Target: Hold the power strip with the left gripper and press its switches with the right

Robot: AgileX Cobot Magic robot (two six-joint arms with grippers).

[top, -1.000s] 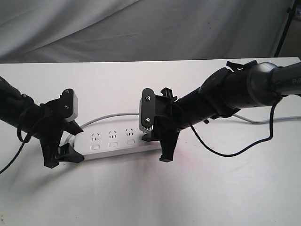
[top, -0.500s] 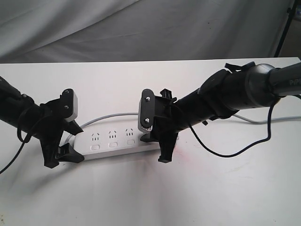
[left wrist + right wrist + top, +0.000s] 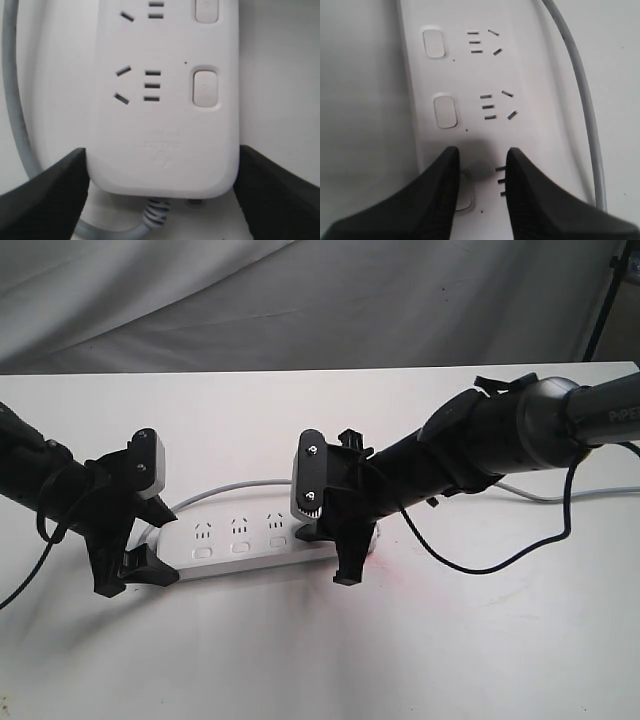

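Note:
The white power strip [image 3: 240,540] lies flat on the table, and three of its sockets show between the arms. My left gripper [image 3: 150,540] is shut on its cord end, one black jaw against each long side [image 3: 162,154]. My right gripper [image 3: 330,545] hovers low over the other end, jaws a narrow gap apart with nothing between them [image 3: 482,152]. One of its fingers [image 3: 437,195] covers part of a switch [image 3: 466,199]. Two more switches [image 3: 445,111] lie ahead of it. The strip's far end shows just past the right gripper.
The thin grey cord [image 3: 225,488] curves behind the strip and runs off to the right [image 3: 535,492]. A loose black cable [image 3: 500,560] from the right arm sags onto the white table [image 3: 320,660]. Grey cloth [image 3: 300,300] hangs behind.
The right gripper and its arm have edged slightly left along the strip. The left gripper and the strip have stayed still.

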